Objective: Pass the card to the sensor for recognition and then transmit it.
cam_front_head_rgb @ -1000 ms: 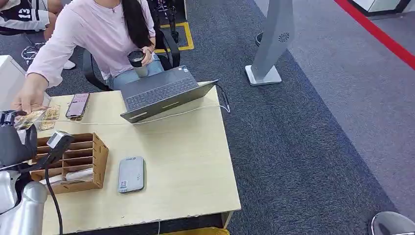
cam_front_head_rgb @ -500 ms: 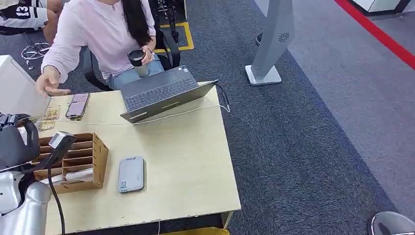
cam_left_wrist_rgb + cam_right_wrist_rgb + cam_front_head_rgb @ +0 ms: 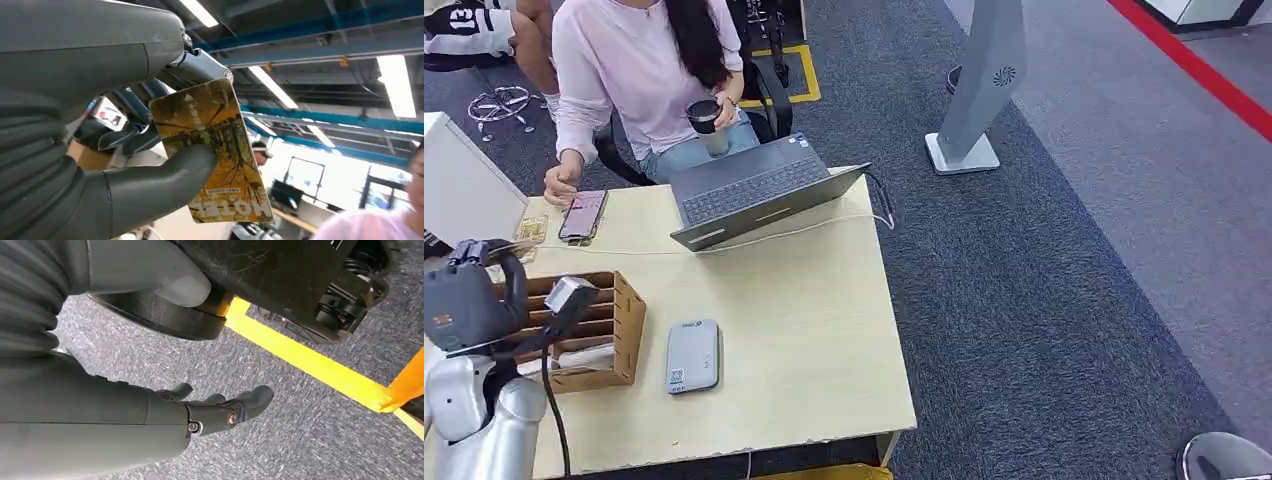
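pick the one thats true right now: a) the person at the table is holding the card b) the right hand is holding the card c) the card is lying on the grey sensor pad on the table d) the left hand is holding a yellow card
d: in the left wrist view the left hand pinches the yellow card between its thumb and fingers, while the right hand hangs over the floor with nothing in it.

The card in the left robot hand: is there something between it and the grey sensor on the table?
Probably yes. The card is gripped by the left robot hand, and the wooden organizer stands between it and the sensor.
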Robot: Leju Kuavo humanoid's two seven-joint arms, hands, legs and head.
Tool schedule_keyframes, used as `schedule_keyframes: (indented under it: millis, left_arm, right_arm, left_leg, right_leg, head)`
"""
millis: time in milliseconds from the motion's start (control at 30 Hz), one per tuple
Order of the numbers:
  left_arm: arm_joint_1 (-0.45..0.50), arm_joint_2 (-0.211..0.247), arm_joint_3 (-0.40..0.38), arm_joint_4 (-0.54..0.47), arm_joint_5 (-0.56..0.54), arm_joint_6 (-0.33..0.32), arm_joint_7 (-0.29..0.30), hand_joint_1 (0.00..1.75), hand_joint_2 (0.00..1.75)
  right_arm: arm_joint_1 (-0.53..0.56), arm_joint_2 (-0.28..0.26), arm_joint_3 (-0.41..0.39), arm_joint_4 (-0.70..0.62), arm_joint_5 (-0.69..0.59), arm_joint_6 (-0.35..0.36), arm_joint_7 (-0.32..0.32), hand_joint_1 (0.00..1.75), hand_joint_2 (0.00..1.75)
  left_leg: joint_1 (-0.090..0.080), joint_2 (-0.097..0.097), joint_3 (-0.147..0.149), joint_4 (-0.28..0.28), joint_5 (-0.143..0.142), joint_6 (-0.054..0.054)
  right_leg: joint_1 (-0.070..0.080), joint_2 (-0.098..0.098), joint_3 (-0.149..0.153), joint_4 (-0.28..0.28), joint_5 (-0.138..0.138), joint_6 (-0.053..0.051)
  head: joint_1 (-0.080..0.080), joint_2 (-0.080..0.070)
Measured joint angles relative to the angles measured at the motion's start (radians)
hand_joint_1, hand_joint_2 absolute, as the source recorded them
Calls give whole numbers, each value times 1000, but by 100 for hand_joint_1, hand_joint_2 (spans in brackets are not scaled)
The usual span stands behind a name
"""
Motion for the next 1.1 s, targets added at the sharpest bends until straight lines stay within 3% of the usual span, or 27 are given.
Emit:
schedule_keyframes:
  millis: [200, 400, 700, 900, 1100]
  left_arm:
    - [63, -60, -161, -86, -101, -86, 82, 175, 175]
    - [93, -86, -296, -123, -128, -137, 138, 175, 175]
    - [106, -86, -336, -123, -136, -161, 163, 175, 175]
    - [107, -86, -338, -101, -227, -229, 266, 175, 175]
    - [121, -87, -339, -55, -248, -265, 319, 175, 175]
  right_arm:
    - [1, 2, 0, 0, -22, -6, -2, 0, 175]
    - [2, 6, 0, 0, -22, -12, -8, 0, 175]
    - [2, 6, 0, 0, -18, -12, -5, 0, 175]
    - [2, 6, 0, 0, -26, -13, -5, 0, 175]
    - [3, 6, 3, 0, -35, -16, -2, 0, 175]
  left_leg:
    - [-1, 0, -1, 1, 0, 1]
    - [0, 0, -1, 1, -1, 1]
    - [1, 0, -1, 0, -1, 1]
    - [0, 0, -2, 1, -1, 1]
    - [0, 0, -2, 1, -1, 1]
  right_leg:
    - [0, 0, 0, 0, 0, 0]
    - [0, 0, 0, 0, 0, 0]
    - [0, 0, -1, 0, 0, 0]
    - [0, 0, -1, 0, 0, 0]
    - [0, 0, -1, 0, 0, 0]
  head:
    - [0, 0]
    - [0, 0]
    - [0, 0]
    - [0, 0]
    - [0, 0]
